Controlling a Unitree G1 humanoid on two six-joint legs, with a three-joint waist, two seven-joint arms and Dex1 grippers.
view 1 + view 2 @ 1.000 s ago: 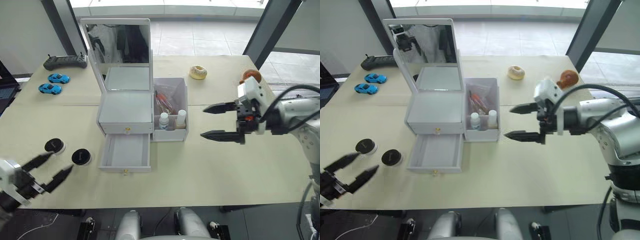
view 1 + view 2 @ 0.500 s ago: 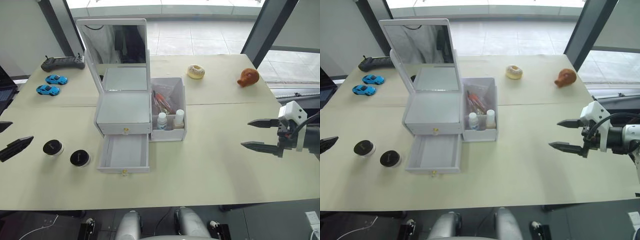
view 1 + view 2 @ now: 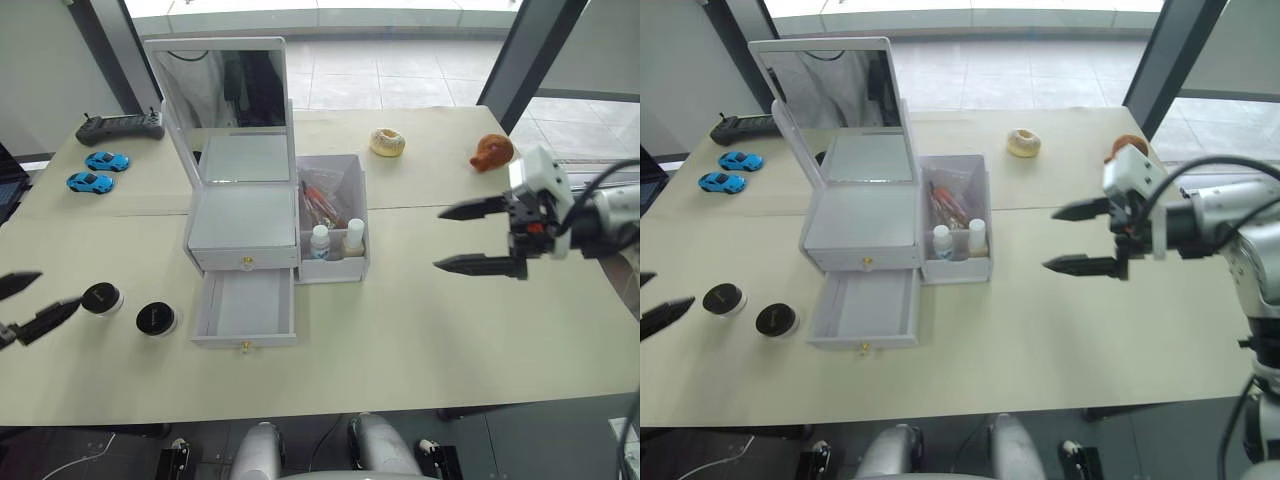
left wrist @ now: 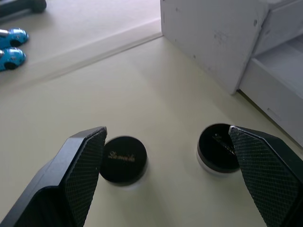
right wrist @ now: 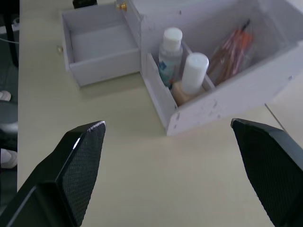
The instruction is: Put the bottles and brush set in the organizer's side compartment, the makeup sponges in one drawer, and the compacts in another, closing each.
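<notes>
We see the organizer mid-worktop, mirror upright at its back. Its side bin sits on its right, holding two bottles at the front and the brush pouch behind them. Lower drawer is pulled out toward us, upper drawer is shut. Two compacts lie side by side left of the open drawer. Two toy cars and a controller sit far left rear. A doughnut and a figurine are at right rear.
</notes>
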